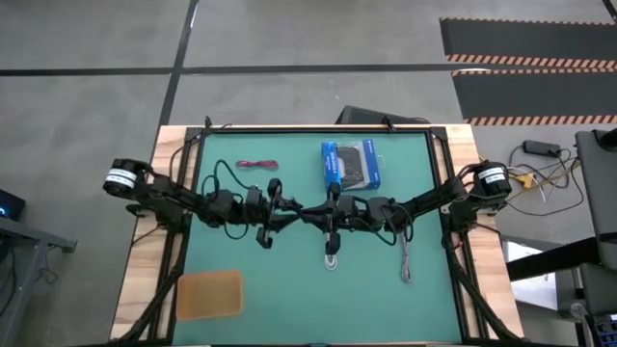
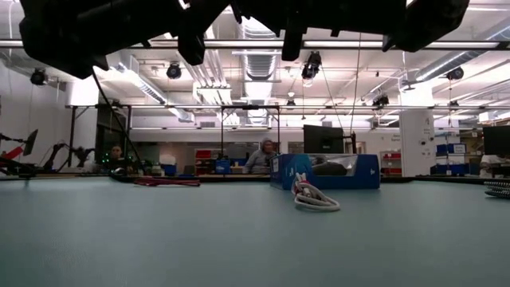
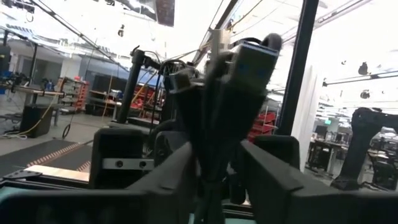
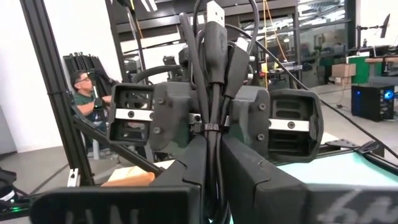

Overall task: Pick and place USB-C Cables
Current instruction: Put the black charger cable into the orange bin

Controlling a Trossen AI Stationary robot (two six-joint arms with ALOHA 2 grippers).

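While both arms meet above the middle of the counter (image 1: 289, 308), the black USB-C cable (image 4: 211, 93) hangs between them, well clear of the surface. The right pincer (image 4: 211, 149) is clamped on the bundled strands just below the tie. The left pincer (image 3: 217, 162) faces it with the same bundle between its tips, but I cannot tell whether it has a hold.

I judge this cable light, limp and springy, so the loose loops will flop. The tied waist is the firm place to grip, not the plug ends.

The white cable (image 1: 332, 256) lies right under the right arm, with the grey cable (image 1: 406, 262) just beside it toward the right edge. The red cable (image 1: 255, 164) and the blue-and-black box (image 1: 350, 164) sit near the far edge. The front left is open apart from a tan pad (image 1: 209, 293), so I would move that way.
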